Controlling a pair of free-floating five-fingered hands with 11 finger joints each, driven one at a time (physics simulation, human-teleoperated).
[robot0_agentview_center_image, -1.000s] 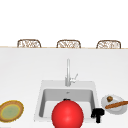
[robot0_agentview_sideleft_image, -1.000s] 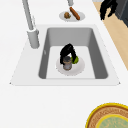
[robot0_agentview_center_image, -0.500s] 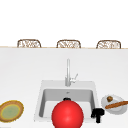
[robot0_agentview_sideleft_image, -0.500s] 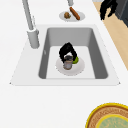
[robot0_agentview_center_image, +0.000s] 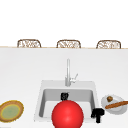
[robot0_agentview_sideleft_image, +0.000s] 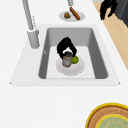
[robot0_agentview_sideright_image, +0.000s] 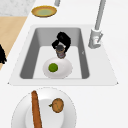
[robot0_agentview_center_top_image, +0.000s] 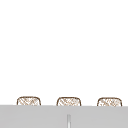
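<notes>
The left hand is sitting higher than in the earlier frames, lifting the can; the right hand is sitting exactly where it was.

Nearest the front camera, a red ball (robot0_agentview_center_image: 67, 114) is blocking much of the sink (robot0_agentview_center_image: 41, 100), hiding the dish inside it. To its left, a yellow-rimmed plate (robot0_agentview_center_image: 11, 110) is lying on the table (robot0_agentview_center_image: 25, 72). To its right, the right hand (robot0_agentview_center_image: 98, 115) is hanging idle in the air by the sink's front right corner, fingers drooping loosely and holding nothing. Just past it, a white plate (robot0_agentview_center_image: 113, 110) is carrying a sausage (robot0_agentview_center_image: 116, 104) and a small brown lump (robot0_agentview_center_image: 109, 98).

Inside the sink, the left hand (robot0_agentview_sideleft_image: 65, 46) is reaching down over a can (robot0_agentview_sideleft_image: 67, 59), its fingers (robot0_agentview_sideleft_image: 60, 51) curling around the can's upper part. The can is held in the left hand just above a white dish (robot0_agentview_sideleft_image: 71, 68) on the sink floor; it is looking grey and metallic, with a darker band near the top. A lime (robot0_agentview_sideleft_image: 75, 59) is lying on the dish.

Behind the sink, the tap (robot0_agentview_center_image: 68, 72) is rising from the rim, and three chair backs (robot0_agentview_center_image: 68, 44) are showing at the far table edge.
</notes>
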